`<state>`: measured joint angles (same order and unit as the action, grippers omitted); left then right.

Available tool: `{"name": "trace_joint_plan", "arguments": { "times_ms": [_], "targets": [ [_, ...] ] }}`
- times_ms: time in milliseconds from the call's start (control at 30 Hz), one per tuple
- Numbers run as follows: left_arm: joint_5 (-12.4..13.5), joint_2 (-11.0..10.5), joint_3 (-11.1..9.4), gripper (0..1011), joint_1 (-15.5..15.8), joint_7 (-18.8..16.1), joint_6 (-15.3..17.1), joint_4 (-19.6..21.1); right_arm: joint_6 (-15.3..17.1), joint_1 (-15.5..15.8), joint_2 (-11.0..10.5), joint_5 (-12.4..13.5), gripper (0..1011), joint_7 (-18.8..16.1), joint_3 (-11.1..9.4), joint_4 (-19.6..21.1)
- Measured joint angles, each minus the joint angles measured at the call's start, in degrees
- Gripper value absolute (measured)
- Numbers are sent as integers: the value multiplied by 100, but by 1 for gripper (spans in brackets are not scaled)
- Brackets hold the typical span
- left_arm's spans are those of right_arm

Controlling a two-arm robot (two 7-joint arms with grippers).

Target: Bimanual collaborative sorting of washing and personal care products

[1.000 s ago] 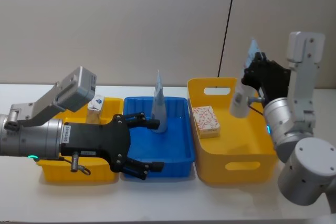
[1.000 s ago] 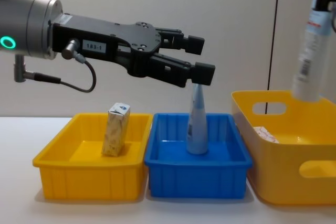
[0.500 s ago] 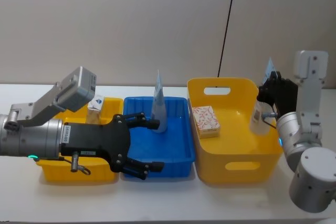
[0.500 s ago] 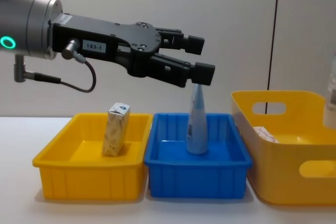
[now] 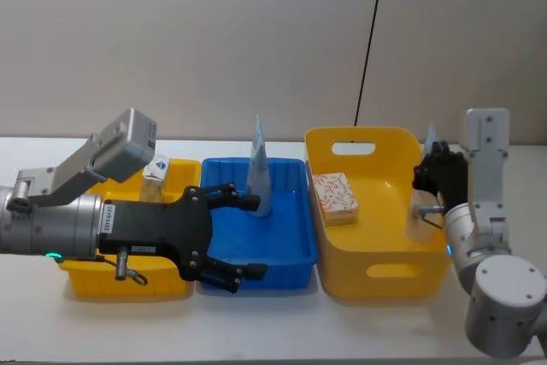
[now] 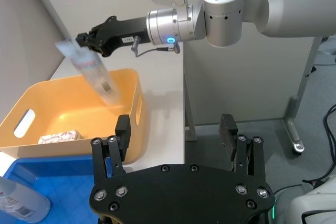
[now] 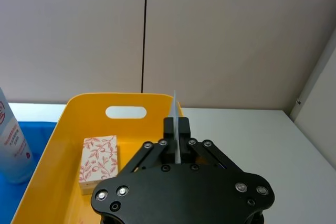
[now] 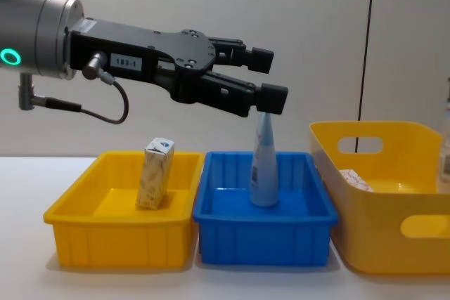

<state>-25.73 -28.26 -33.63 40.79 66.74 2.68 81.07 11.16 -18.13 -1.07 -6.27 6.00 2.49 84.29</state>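
— On the worktop [image 5: 282,322], what is found?

— Three bins are set in a row. A speckled carton [image 8: 155,173] is stood upright in the left yellow bin [image 8: 119,233]. A tapered tube [image 5: 259,179] is stood upright in the blue bin [image 5: 256,245]. A leaf-print box [image 5: 334,197] is laid in the right yellow bin [image 5: 380,271], on its left side.

— And the hands?

— The left hand [image 8: 271,75] is held above the blue bin, its fingers spread, nothing gripped. The right hand [image 5: 432,179] is placed over the right bin's right side, pressed on a pale tube [image 6: 89,72], which is tilted with its lower end inside the bin.
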Motion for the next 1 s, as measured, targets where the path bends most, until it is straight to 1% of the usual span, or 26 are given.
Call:
{"name": "trace_joint_plan", "arguments": {
  "times_ms": [33,67,100,133,167,200,233,333,400,467,533,600,667,700,733,800,833,933,967,1000],
  "targets": [
    [0,0,0,1001,0,0,0,0,-7,-3,1,-7,34,-2,7,-22],
    [0,0,0,1001,0,0,0,0,-31,-9,5,-33,78,-9,25,-73],
    [0,0,0,1001,0,0,0,0,-41,-12,6,-45,78,-11,33,-93],
    [0,0,0,1001,0,0,0,0,-50,-14,8,-56,116,-13,40,-112],
    [1,0,0,1001,0,0,0,0,-60,-17,11,-67,127,-15,47,-130],
    [0,0,0,1001,0,0,0,0,-82,-22,24,-89,170,-16,66,-166],
    [0,0,0,1001,0,0,0,0,-92,-25,29,-98,180,-17,73,-181],
    [0,0,0,1001,0,0,0,0,-130,-38,55,-129,306,-17,96,-243],
    [0,0,0,1001,0,0,0,0,-150,-44,68,-143,342,-17,106,-269],
    [0,0,0,1001,0,0,0,0,-181,-54,92,-157,428,-17,113,-302],
    [1,0,0,1001,0,0,0,0,-215,-65,117,-159,469,-18,114,-324],
    [1,0,0,1001,0,0,0,0,-238,-71,137,-156,552,-25,111,-332],
    [0,0,0,1001,0,0,0,0,-273,-83,171,-126,632,-59,97,-334],
    [1,0,0,1001,0,0,0,0,-285,-84,176,-110,632,-77,91,-334],
    [0,0,0,1001,0,0,0,0,-308,-87,195,-65,694,-120,73,-330],
    [0,0,0,1001,0,0,0,0,-335,-89,206,-2,727,-186,57,-313],
    [0,0,0,1001,0,0,0,0,-343,-90,210,24,774,-218,47,-302],
    [0,0,0,1001,0,0,0,0,-376,-90,214,145,866,-364,11,-246],
    [1,0,0,1001,0,0,0,0,-389,-89,207,225,904,-466,-7,-209],
    [1,0,0,1001,0,0,0,0,-394,-87,203,259,904,-511,-14,-192]
  ]
}}
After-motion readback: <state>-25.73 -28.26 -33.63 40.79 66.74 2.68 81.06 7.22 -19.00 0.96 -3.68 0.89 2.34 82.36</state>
